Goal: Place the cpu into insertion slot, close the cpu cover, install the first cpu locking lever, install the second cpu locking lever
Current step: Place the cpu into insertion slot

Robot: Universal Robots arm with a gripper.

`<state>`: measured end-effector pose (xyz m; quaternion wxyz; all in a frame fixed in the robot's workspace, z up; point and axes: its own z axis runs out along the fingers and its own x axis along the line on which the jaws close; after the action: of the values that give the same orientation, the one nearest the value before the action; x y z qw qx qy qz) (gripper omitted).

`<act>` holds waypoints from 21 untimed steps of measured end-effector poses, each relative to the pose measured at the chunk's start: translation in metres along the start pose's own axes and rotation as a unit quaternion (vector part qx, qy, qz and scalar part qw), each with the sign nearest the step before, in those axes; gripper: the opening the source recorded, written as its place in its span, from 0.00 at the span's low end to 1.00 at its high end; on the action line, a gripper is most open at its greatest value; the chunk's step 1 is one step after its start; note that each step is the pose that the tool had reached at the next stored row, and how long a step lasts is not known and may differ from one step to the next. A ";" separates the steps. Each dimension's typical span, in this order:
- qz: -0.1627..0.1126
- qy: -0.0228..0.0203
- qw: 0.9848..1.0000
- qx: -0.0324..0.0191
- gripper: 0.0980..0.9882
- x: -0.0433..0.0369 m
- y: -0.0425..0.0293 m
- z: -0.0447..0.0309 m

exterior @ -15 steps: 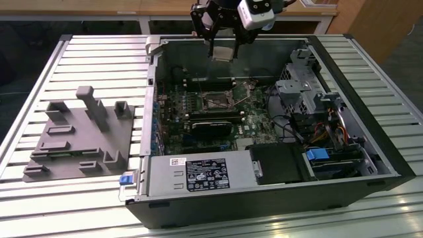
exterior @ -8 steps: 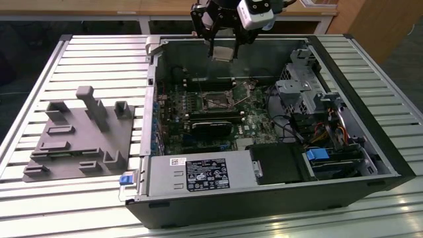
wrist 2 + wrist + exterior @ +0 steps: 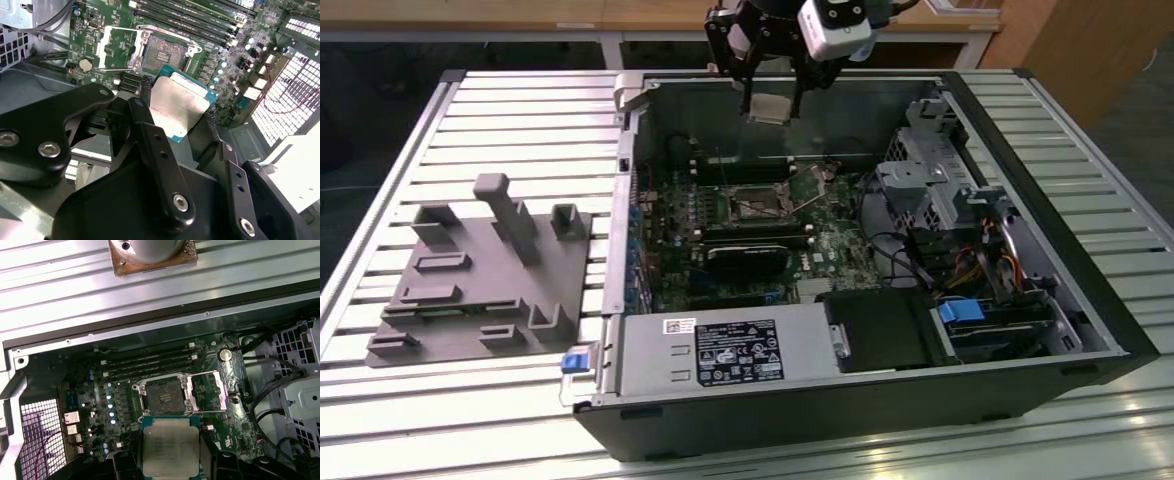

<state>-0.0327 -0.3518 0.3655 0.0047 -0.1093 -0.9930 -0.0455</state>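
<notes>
Silver-grey metal top, square chip: the cpu [image 3: 770, 108]. In the exterior view it is clamped between the black fingers of the gripper [image 3: 771, 100] and held in the air over the open computer case [image 3: 1067, 330]. The insertion slot [image 3: 757, 205] lies on the green motherboard [image 3: 720, 240], below the gripper and well apart from the chip. A grey moulded fixture [image 3: 480, 270] sits on the slatted table [image 3: 400, 420], outside the case and far off on the exterior view's left of the gripper.

In the second wrist view, the gripper [image 3: 177, 114] pinches the cpu [image 3: 180, 97] by two opposite edges, one finger [image 3: 150, 135] on each side. The insertion slot [image 3: 165, 52] is beyond the fingertips, bare and dark, not touched by the chip. The cpu cover [image 3: 116, 47] is swung open and lies just beside the slot.

In the first wrist view, the cpu [image 3: 170, 447] is gripped at the gripper [image 3: 171, 461], metal face towards the camera. The insertion slot [image 3: 162, 395] is just past the chip's far edge and unoccupied. The cpu cover [image 3: 212, 392] is folded back beside the slot.
</notes>
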 end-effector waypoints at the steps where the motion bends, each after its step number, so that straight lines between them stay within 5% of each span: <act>1: 0.001 0.000 1.000 0.000 0.50 0.0000 0.0000 0.0000; 14: 0.016 -0.001 1.000 0.000 0.50 0.0000 -0.0001 0.0002; 21: 0.061 -0.006 0.998 -0.001 0.50 0.0000 0.0000 0.0011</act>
<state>-0.0327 -0.3517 0.3644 0.0019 -0.1699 -0.9844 -0.0454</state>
